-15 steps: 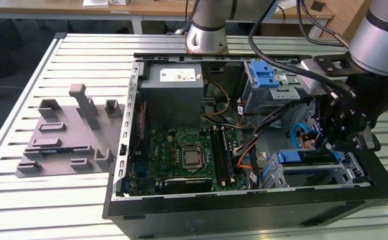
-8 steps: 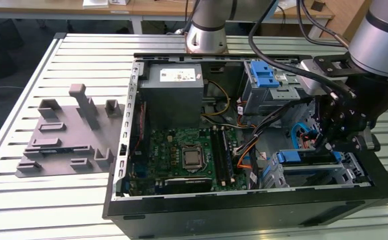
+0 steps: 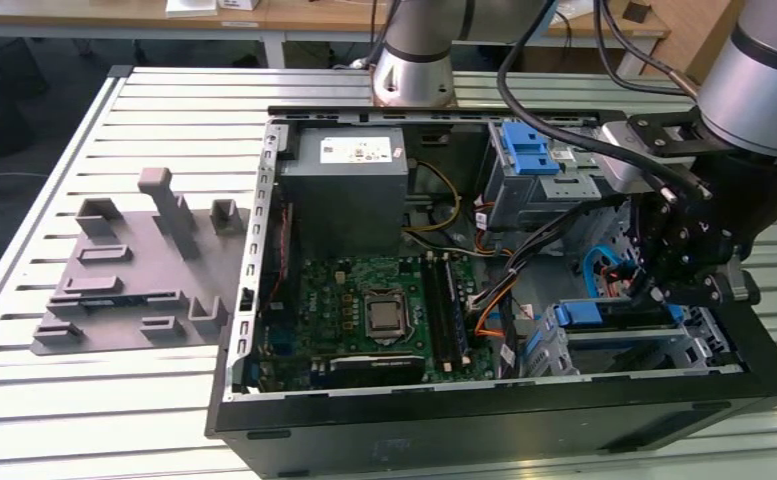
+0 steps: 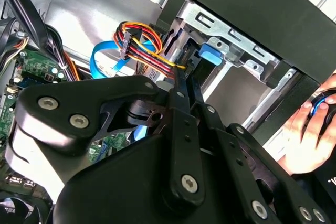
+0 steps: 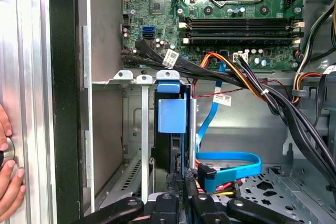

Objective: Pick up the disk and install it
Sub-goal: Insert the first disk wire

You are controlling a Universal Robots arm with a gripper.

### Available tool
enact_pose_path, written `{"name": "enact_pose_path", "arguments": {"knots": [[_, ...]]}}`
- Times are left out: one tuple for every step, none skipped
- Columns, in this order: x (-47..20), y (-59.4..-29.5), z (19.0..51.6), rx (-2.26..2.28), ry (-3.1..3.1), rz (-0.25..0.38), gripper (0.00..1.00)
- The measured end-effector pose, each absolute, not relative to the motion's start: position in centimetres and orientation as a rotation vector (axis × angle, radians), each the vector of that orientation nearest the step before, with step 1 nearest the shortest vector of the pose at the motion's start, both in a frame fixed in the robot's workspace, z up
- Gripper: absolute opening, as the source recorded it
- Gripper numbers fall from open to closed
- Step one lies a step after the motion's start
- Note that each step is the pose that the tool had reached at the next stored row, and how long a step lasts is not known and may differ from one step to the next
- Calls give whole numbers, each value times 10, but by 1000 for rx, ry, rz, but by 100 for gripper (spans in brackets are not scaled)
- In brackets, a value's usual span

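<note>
One silver hard drive in its blue plastic carrier (image 5: 172,115) stood in the bay.
You couldn't tell the claw's grip; nearby cables could snag.

One open computer case (image 3: 495,410), one motherboard (image 3: 361,310), one grey fixture plate (image 3: 135,290) (off to the exterior view's left), one arm (image 3: 762,80).

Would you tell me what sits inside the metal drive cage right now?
The disk in its blue carrier stands in the drive cage slot; the gripper covers its near end.
</note>
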State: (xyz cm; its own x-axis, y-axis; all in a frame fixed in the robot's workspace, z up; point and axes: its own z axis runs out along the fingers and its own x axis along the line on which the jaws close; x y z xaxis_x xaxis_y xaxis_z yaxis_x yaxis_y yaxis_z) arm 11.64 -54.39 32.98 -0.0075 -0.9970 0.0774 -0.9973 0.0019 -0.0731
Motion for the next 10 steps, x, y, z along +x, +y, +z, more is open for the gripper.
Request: {"name": "enact_pose_path", "arguments": {"knots": [[116,-544,329,2211,-2221,167,16],[116,-544,329,2211,-2221,167,16],[116,-544,329,2211,-2221,168,16],[116,-544,329,2211,-2221,168,16],[116,-544,329,2211,-2221,168,16],[116,-545,328,2211,-2221,168,16],[116,-545,328,2211,-2221,167,16],[116,-545,328,2211,-2221,167,16],[116,-545,328,2211,-2221,167,18],[117,-545,328,2211,-2221,167,18]]}}
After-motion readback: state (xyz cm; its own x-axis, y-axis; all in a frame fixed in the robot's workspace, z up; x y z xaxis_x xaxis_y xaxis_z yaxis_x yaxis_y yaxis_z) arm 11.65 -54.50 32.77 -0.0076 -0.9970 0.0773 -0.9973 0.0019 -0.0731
